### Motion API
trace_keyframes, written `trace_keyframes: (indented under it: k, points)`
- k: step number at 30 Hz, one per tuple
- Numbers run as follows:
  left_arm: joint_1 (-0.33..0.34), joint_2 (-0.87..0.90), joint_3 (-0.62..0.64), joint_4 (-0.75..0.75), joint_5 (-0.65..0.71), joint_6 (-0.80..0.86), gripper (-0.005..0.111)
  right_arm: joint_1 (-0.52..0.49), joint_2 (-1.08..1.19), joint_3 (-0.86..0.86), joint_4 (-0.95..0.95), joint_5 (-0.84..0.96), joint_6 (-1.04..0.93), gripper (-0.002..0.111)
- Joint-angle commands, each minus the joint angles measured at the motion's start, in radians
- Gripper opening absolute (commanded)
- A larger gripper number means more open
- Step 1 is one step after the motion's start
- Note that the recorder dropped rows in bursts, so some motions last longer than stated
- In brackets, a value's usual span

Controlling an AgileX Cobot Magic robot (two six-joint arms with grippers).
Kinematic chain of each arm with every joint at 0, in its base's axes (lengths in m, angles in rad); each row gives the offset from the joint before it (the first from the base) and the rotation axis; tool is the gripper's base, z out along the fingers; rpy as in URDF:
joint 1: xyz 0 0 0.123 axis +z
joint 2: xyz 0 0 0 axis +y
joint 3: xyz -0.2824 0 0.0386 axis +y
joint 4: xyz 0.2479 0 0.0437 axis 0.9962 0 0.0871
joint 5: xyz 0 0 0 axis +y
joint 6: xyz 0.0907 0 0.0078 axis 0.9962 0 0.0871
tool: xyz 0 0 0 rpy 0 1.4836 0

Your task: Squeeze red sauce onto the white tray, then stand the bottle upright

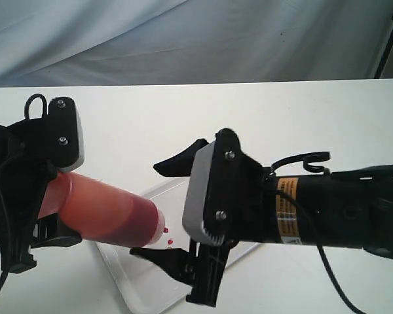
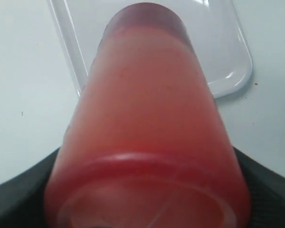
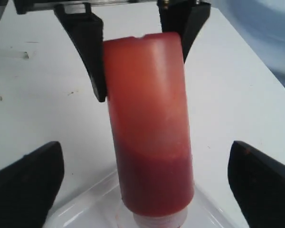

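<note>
The left gripper (image 1: 59, 196) is clamped on the bottle (image 1: 105, 209). Its two black fingers (image 3: 88, 57) press against opposite sides of the base end, so the flat bottom sits close to the wrist and fills most of the left wrist view. The bottle is held off the table (image 1: 281, 118), tilted with the base high and the capped end low, and that low end hangs over the white tray (image 1: 137, 288). The tray lies flat on the table, well in from the far edge and set askew to it. Inside the bottle the red sauce (image 3: 154, 183) sits as a darker band at the lowered neck, while the upper part looks a paler orange-red. Just past the cap, two small red drops (image 1: 169, 242) show against the tray. Whether they lie on it or hang from the nozzle cannot be told. The right gripper (image 1: 144, 209) stands open, its jaws spread wide on either side of the bottle's lower end, with clear gaps to the plastic and touching nothing. In the exterior view one of its fingertips reaches above the bottle and the other below it, only the lower one over the tray. The ribbed cap (image 3: 159, 219) is cut off at the edge of the right wrist view, and the nozzle tip cannot be seen there.
</note>
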Motion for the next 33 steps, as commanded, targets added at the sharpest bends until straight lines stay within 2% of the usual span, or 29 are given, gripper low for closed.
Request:
trace_keyframes:
  k: [1,6,11,15,23,27,29,31,33]
  points:
    - [0.002,-0.013,-0.016,-0.028,-0.021,0.006,0.000,0.038,0.111,-0.047,0.175,0.036,-0.141,0.085]
    - [0.002,-0.013,-0.016,-0.040,-0.022,0.016,0.000,0.049,0.271,-0.140,0.176,0.018,-0.111,0.085]
    - [0.002,-0.013,-0.016,-0.047,-0.026,0.032,0.000,0.096,0.315,-0.193,0.171,0.039,-0.116,0.085]
    - [0.002,-0.013,-0.016,-0.056,-0.026,0.037,0.000,0.098,0.335,-0.231,0.198,0.061,-0.116,0.085]
    - [0.002,-0.013,-0.016,-0.070,-0.032,0.042,0.000,0.098,0.387,-0.236,0.216,0.030,-0.120,0.085]
    - [0.002,-0.013,-0.016,-0.097,-0.032,0.064,0.000,0.098,0.394,-0.236,0.284,0.030,-0.127,0.083]
    - [0.002,-0.013,-0.016,-0.104,-0.030,0.064,0.000,0.098,0.394,-0.236,0.323,0.032,-0.159,0.079]
    - [0.002,-0.013,-0.016,-0.104,-0.030,0.064,0.000,0.098,0.394,-0.236,0.327,0.049,-0.180,0.070]
    - [0.002,-0.013,-0.016,-0.104,-0.030,0.064,0.000,0.098,0.394,-0.236,0.327,0.079,-0.180,0.055]
